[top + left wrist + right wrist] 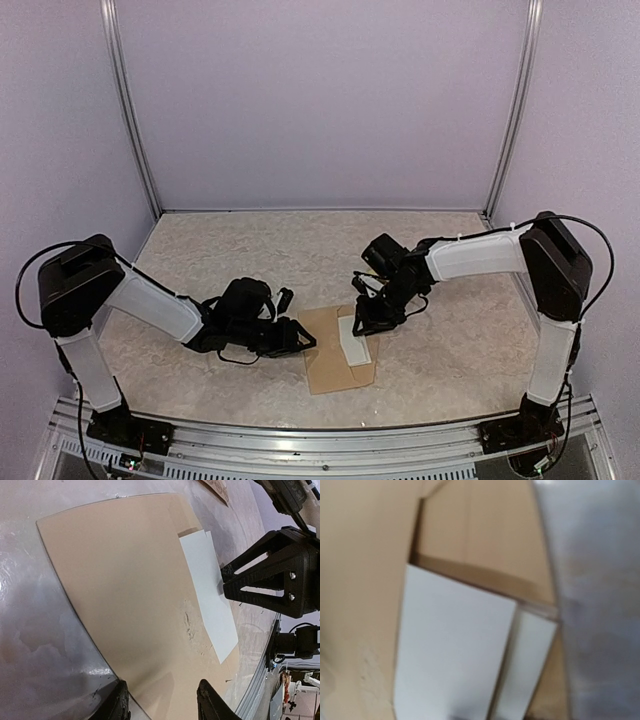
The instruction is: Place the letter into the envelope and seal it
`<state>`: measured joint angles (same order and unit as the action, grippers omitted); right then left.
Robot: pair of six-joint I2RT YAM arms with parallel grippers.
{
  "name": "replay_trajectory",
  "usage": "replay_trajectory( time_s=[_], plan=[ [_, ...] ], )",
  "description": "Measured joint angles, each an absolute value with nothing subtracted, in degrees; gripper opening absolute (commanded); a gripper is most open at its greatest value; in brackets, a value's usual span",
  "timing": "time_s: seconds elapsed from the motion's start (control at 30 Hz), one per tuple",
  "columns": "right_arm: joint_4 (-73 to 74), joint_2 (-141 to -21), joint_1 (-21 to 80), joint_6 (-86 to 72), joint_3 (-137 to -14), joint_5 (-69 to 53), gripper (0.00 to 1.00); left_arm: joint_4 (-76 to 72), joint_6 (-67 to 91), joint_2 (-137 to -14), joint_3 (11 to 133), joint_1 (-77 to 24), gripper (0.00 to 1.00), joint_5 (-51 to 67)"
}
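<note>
– Lying flat on the envelope, is the letter already inside?

– Only partly, by the look of it. The letter [207, 590], a white sheet with its plain side up and seemingly folded, rests on the right part of the tan envelope [120, 580]. One long side meets a shadowed opening in the envelope. Most of the sheet lies in the open.

– What is holding it?

– From above, the right pincer [362, 318] is at the letter's far right side, its tip touching the edge of the sheet. I cannot tell whether its jaws are spread or pinching the paper, because its own camera shows only blurred sheet. The left pincer [162, 700] sits at the envelope's left edge, fingers spread with that edge between them, not clamped.

– So what could go wrong?

– Three things, I judge. A sideways push from the right pincer could buckle or skew the thin sheet, so a corner catches at the opening. The envelope lies loose on the smooth bench [230, 250]. With the left pincer not gripping, that push could slide the whole envelope along instead of feeding the letter in. And if the sheet is left half out, the flap would fold onto paper and the seal would not hold.
</note>
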<state>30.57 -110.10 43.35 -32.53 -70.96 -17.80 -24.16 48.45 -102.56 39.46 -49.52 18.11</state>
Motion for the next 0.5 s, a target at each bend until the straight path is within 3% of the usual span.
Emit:
replay_trajectory(
  time_s=[0.5],
  plan=[
    [28.08,-111.68,45.47,-34.00,-71.20,-20.36,0.23,-25.30,48.34,-103.37,39.66,-49.52,0.42,18.79]
  ],
)
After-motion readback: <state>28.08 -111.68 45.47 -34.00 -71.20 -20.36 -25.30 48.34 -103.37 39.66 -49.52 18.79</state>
